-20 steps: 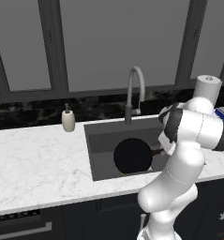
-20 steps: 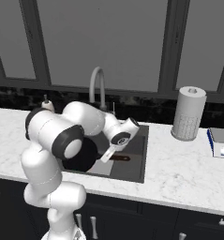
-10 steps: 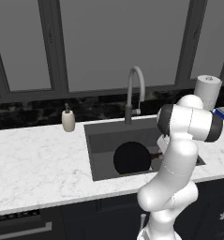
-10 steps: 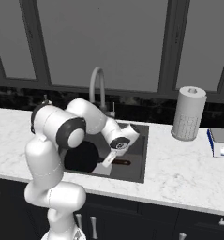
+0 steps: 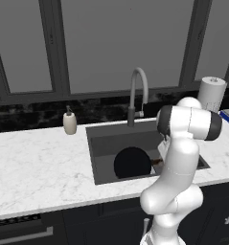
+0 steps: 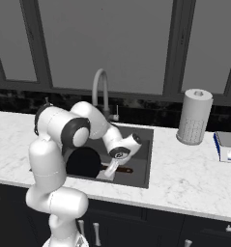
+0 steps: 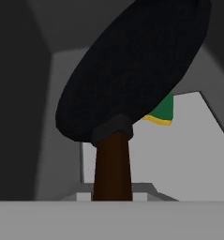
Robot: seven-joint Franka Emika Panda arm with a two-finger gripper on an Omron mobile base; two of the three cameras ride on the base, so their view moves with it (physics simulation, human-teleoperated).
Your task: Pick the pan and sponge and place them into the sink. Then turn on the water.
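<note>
Elbow swung; round black pan (image 7: 132, 65) gripped.

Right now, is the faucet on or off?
Off: no blue stream falls from the faucet spout into the sink; the pan is already inside.

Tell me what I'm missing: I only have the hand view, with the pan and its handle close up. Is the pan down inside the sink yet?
Observer: Yes. The left base view shows the pan low inside the sink.
Operator: Is water running?
Observer: No stream shows under the faucet in the right base view.
Operator: Where's the hand?
Observer: The hand is down in the sink at the pan's handle, shut on it.
Operator: Anything close by on the counter?
Observer: A soap bottle stands left of the sink, and a paper towel roll to its right.
</note>
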